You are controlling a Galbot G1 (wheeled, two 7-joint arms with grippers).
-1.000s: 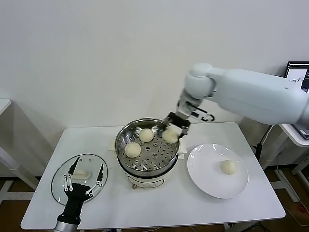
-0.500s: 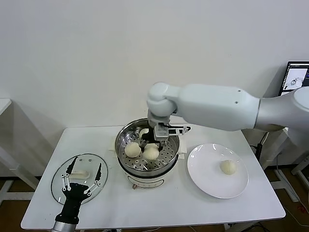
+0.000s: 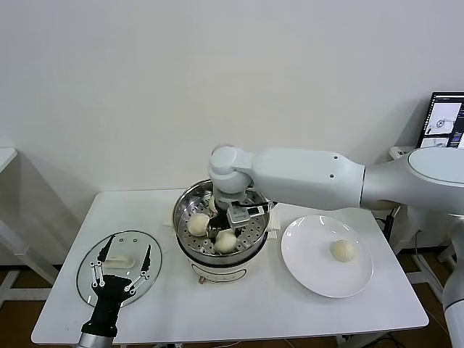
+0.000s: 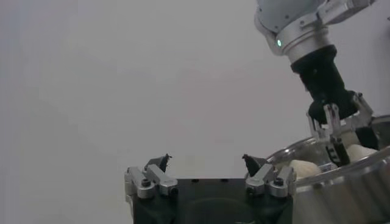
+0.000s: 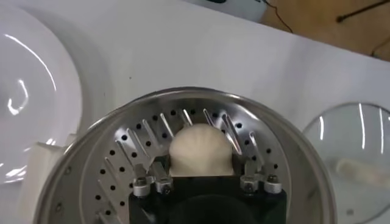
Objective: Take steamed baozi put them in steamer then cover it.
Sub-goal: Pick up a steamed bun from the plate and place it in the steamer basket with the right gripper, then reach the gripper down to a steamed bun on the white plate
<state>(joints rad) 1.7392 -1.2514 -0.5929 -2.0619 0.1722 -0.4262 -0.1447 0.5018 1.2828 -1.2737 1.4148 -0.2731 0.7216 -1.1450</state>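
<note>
Head view is giving me a white table against a plain white wall. A dark monitor is poking in at 2 o'clock, and the corner of a second white surface is showing at 9 o'clock.

The steamer is sitting at the table's centre. The white plate is lying just beside it at 3 o'clock, and the cover is lying flat on the table at 8 o'clock, apart from the pot.

I am watching the right gripper reaching down into the steamer from 12 o'clock. Its wrist camera is showing it pinching a gripped baozi, which is filling the gap between the fingers and resting on the perforated tray. A second baozi is sitting on the tray at 9 o'clock of it. The last baozi is waiting on the plate, toward its 3 o'clock side.

The left gripper is hovering over the cover with its fingers spread wide either side of the cream bar handle. They are not touching the glass.

The right arm's wrist and forearm are blocking the back of the tray, so anything lying at 12 o'clock in the pot is hidden from me. The right wrist camera is cutting off the plate and cover at its edges, and the gripper body is hiding the near tray. The left wrist camera is catching mostly wall, with the steamer's rim cropped in one corner.
</note>
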